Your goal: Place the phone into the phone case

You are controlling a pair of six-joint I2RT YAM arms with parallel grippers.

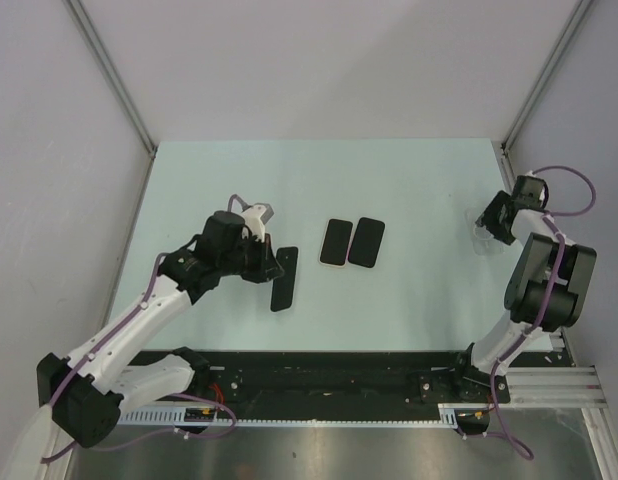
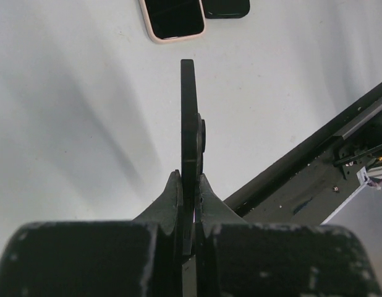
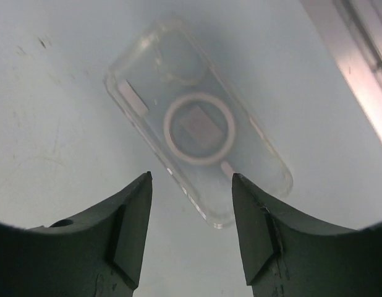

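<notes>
The left pincer (image 2: pixel 190 178) is pressed together on one end of a thin black phone (image 1: pixel 282 281). It holds the phone edge-on over the left part of the tabletop (image 1: pixel 409 180); whether the far end touches the surface cannot be told. To its right, near the middle, a pink-edged handset (image 1: pixel 336 242) and a dark handset (image 1: pixel 366 242) lie flat just beside each other, apart from both arms. Well to the right lies the clear case (image 3: pixel 197 124), flat and at an angle. The right pincer (image 3: pixel 191 179) hovers over it with jaws spread and nothing between them.

The step in hand looks like the preparation: phone secured on one side, case about to be gripped or steadied on the other. Next, the right arm likely needs to pin the case by its rim. The left would then carry the phone across, turn it flat and line it up with the case's opening.
</notes>
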